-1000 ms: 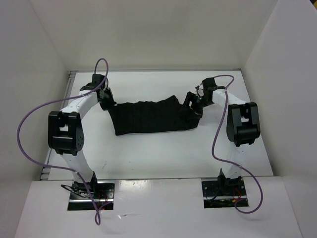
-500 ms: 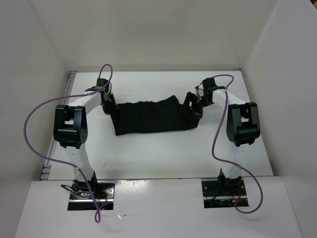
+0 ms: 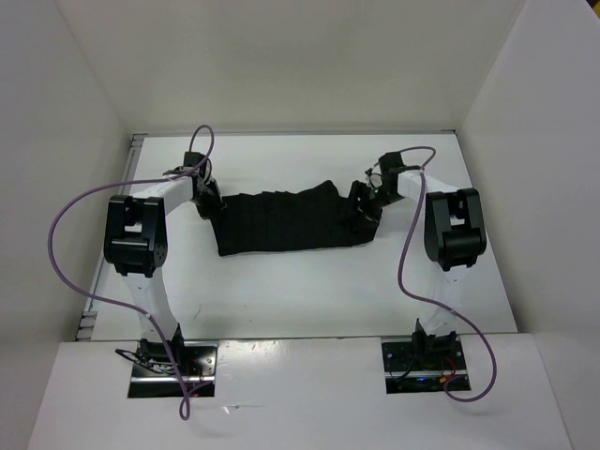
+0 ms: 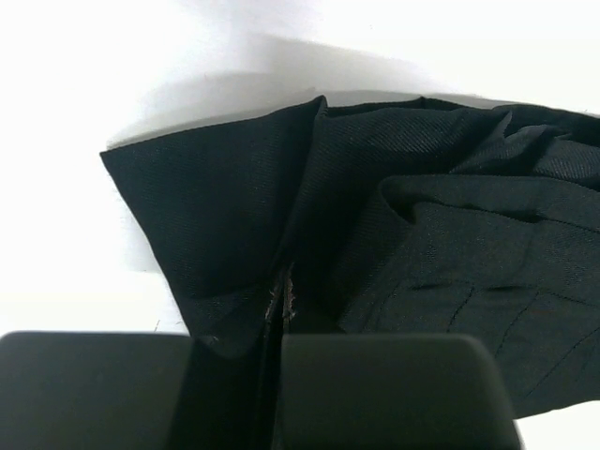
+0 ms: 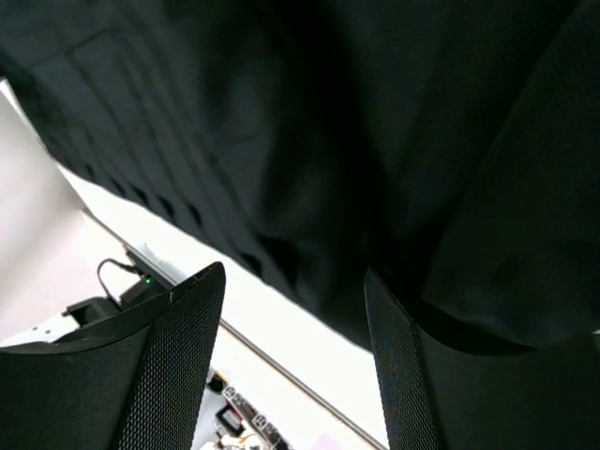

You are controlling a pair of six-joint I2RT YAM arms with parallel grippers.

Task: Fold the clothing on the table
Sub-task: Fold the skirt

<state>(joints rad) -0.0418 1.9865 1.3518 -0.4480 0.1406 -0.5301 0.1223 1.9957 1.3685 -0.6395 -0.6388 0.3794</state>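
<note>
Left jaws have crept a little inward at the far-left corner of the clothing [image 3: 291,220], and the left arm [image 3: 131,234] has shifted its elbow slightly inward with them. They're clamped flat on that corner: the wrist view shows fabric bunched straight into the closed seam.

Right jaws have begun to narrow, and the right arm [image 3: 455,230] has turned its elbow in slightly. Pads [image 5: 183,366] are apart, with black cloth filling only part of the gap between them. No pinch there that I can confirm.

Clothing has barely shifted. It lies as a wide dark band across the middle of the counter [image 3: 281,291], strung between my two jaws. It's pleated along its length and rumpled at the right end.

My read: one corner is secured and the second grasp is in progress, so no fold has been made yet. Once the right side bites, both far corners can lift together and come toward the near edge.

Risk: the right end is bunched, so I may catch a lump or several layers rather than a clean corner.
</note>
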